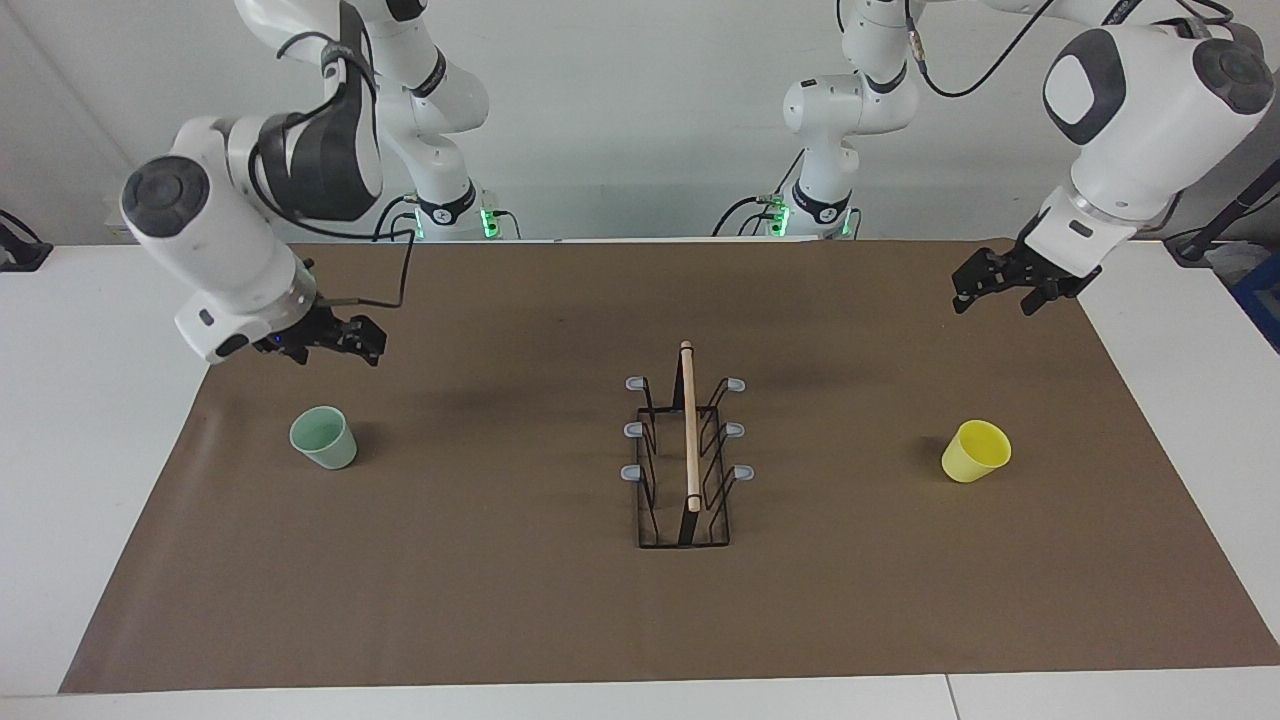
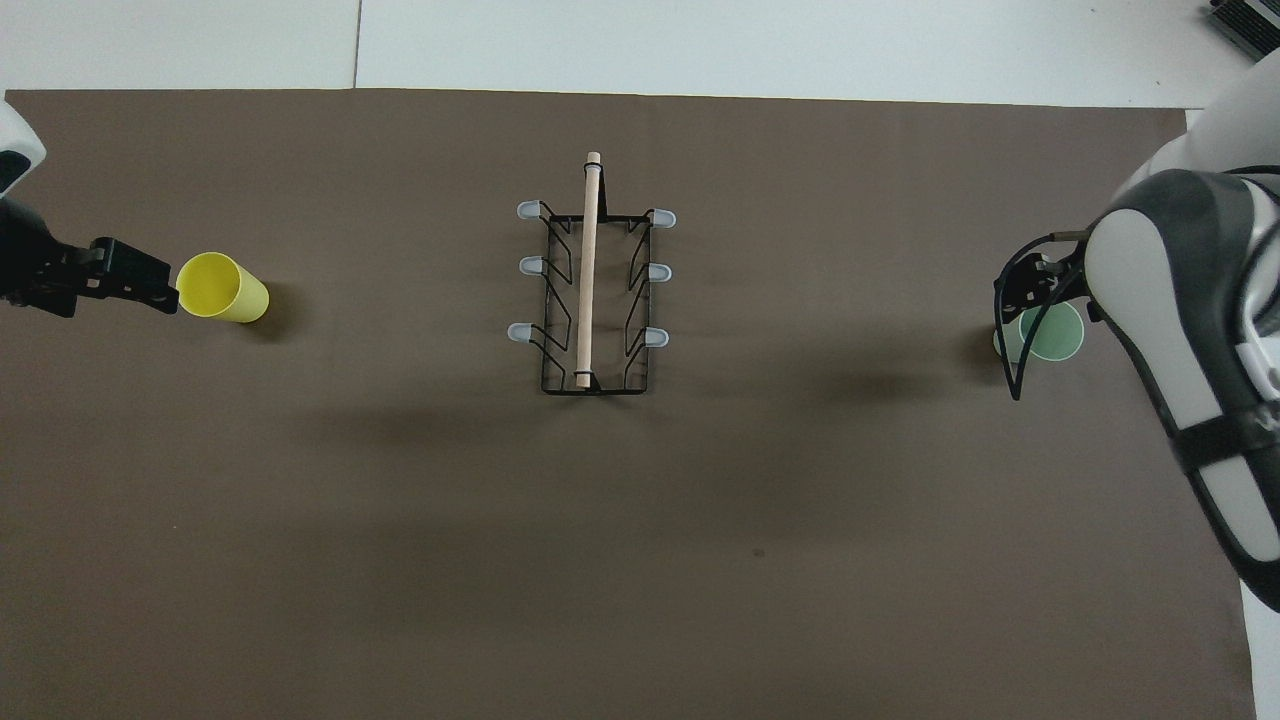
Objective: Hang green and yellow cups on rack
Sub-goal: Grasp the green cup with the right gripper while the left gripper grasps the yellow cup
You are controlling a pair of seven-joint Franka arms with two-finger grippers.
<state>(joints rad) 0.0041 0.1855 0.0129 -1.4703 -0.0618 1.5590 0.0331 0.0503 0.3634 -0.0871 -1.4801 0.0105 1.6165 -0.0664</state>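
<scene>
Two white Franka arms reach out from their bases, both raised in the air with nothing held. The right arm bends forward and down, its wrist tilted low, and the right gripper point(image 1: 340, 340) hangs with its black fingers spread open. The left arm angles downward from a high elbow, and the left gripper point(image 1: 1000, 288) also hangs with its fingers spread open.
</scene>
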